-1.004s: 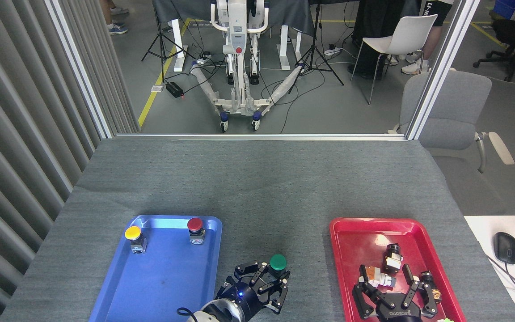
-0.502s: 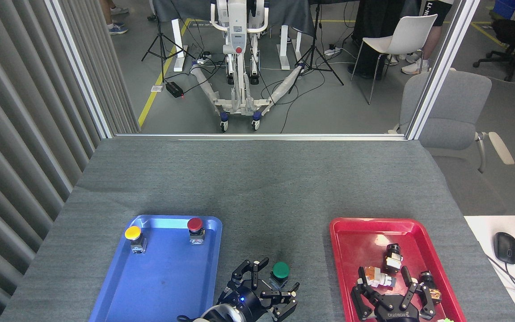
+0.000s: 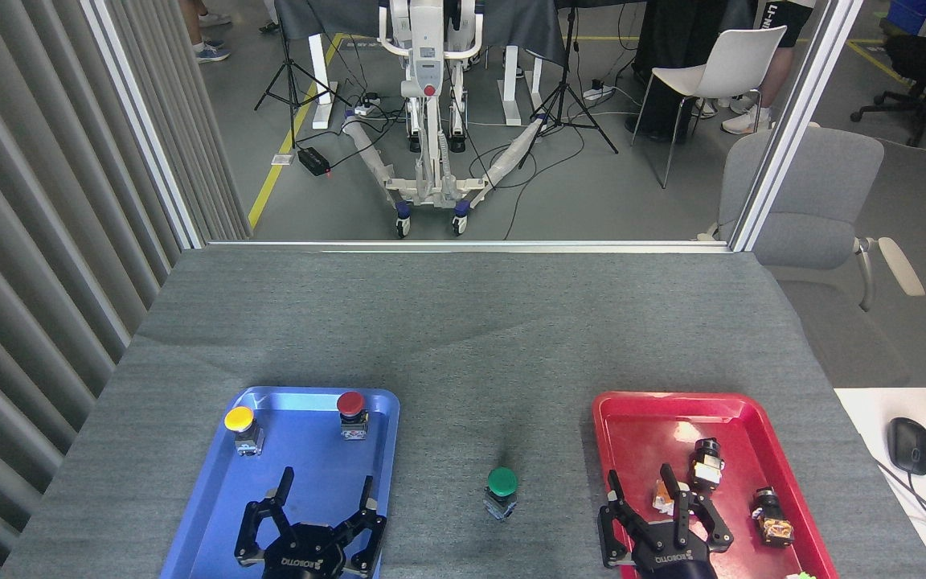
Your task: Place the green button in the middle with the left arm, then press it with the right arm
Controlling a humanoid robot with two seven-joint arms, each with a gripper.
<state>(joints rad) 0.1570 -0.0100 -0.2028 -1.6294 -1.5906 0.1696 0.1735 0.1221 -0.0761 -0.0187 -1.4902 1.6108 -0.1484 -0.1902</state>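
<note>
Our green button [image 3: 501, 490] stands upright on the grey cloth [image 3: 463, 338] between the trays; our left gripper [image 3: 323, 500] hangs spread over the blue tray [image 3: 214, 515]; our right [image 3: 649, 497] spreads over the red tray [image 3: 632, 418].

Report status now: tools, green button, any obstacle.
Both tools open: left tool, right tool. Green button upright on the cloth between trays. Nothing blocking it.
</note>
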